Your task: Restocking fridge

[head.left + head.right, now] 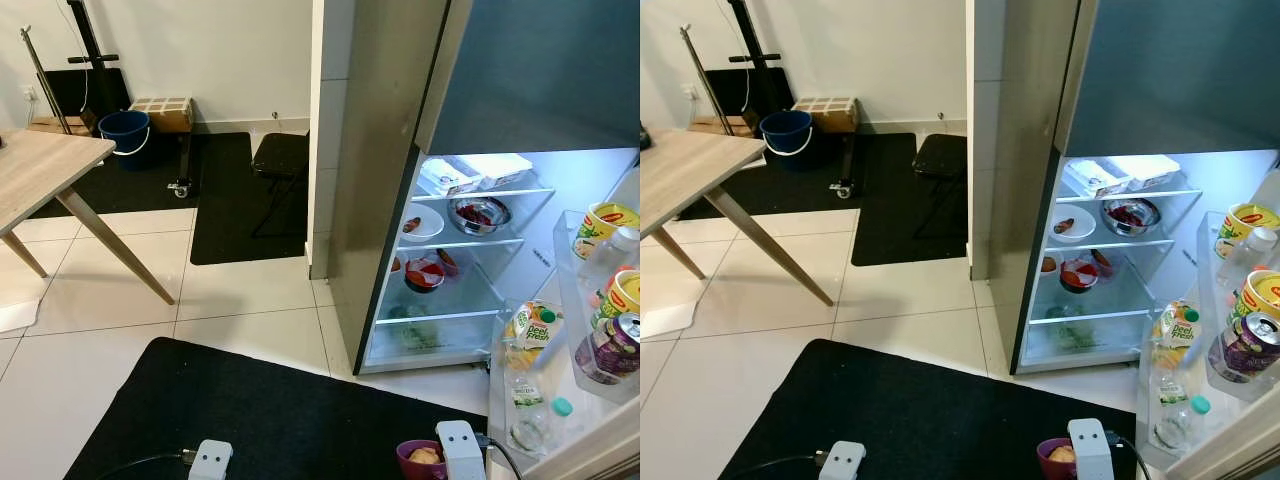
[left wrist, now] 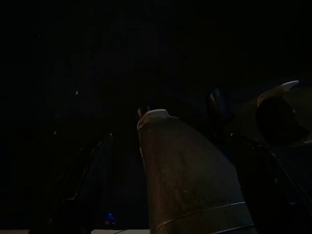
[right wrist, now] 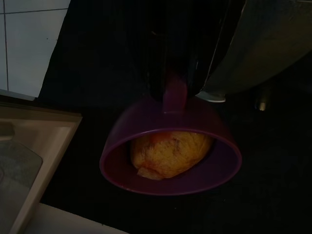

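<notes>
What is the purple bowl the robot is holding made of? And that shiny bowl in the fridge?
The purple bowl looks like plastic: one solid colour, a smooth dull sheen and a thick moulded rim. The right gripper pinches its handle, with something yellowish inside. The shiny bowl on the fridge shelf looks like stainless steel: silvery, with bright mirror-like glints on its rim. From pictures alone, both are good guesses.

The fridge (image 1: 400,200) stood open at the right, its door (image 1: 600,420) swung toward the robot with a juice carton (image 1: 532,325), a can (image 1: 612,345) and tubs (image 1: 603,228) in its racks. Inside, boxes (image 1: 470,172) lay on the top shelf, with a metal bowl (image 1: 480,214) and a plate (image 1: 421,224) on the shelf below. A table (image 1: 40,175) stood at the left, a bucket (image 1: 125,130) behind it by the wall. A mat (image 1: 270,420) lay in front, and above it the right end effector (image 3: 173,92) held a bowl (image 3: 170,156) with food (image 3: 168,152) in it.
</notes>
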Tool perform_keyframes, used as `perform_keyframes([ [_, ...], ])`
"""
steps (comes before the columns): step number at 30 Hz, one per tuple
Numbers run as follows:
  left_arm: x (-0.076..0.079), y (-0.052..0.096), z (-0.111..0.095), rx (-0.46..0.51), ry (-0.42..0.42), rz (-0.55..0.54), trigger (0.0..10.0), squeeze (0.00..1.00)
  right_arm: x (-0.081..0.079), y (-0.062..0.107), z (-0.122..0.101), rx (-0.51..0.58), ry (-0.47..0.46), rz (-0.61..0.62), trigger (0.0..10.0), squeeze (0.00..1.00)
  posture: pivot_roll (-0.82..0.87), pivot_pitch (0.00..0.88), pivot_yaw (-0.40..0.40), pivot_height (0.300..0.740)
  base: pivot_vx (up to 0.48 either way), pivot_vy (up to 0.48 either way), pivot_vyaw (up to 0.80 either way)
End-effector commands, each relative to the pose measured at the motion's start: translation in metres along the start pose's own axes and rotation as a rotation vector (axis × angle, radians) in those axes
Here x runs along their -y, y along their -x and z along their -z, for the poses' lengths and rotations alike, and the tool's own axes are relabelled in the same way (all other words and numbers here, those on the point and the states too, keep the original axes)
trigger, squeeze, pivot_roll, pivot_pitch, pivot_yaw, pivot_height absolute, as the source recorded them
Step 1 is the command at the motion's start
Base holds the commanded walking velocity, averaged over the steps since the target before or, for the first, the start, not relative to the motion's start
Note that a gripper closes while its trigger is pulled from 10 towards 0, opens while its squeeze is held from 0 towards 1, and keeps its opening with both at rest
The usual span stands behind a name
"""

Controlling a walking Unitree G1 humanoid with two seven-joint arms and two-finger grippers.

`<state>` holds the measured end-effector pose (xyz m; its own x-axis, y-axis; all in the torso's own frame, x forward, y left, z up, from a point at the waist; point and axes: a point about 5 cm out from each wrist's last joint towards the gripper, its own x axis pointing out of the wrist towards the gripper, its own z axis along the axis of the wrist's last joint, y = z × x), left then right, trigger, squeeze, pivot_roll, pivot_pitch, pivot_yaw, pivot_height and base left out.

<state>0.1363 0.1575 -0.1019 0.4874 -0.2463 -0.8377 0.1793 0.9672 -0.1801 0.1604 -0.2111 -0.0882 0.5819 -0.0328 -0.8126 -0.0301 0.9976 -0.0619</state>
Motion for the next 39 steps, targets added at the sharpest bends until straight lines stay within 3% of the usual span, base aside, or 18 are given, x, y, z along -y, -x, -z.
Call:
perform_keyframes([
  [1,0.006,-0.001,0.003,-0.02,-0.009,0.023,10.0,0.0,0.001,0.0,-0.001,0.008,-0.006,0.007,10.0,0.0,0.01,0.0,-0.015,0.739,0.0,0.0,0.0],
  [29,0.006,-0.002,0.002,-0.016,-0.007,0.021,10.0,0.0,0.002,-0.001,-0.007,0.025,0.011,-0.002,10.0,0.0,0.0,0.0,-0.026,0.739,0.0,0.0,0.0],
  [39,0.008,-0.002,0.002,-0.014,-0.003,0.025,10.0,0.0,0.002,-0.003,-0.02,0.095,-0.04,-0.009,10.0,0.0,0.0,0.0,-0.025,0.739,0.0,0.0,0.0],
])
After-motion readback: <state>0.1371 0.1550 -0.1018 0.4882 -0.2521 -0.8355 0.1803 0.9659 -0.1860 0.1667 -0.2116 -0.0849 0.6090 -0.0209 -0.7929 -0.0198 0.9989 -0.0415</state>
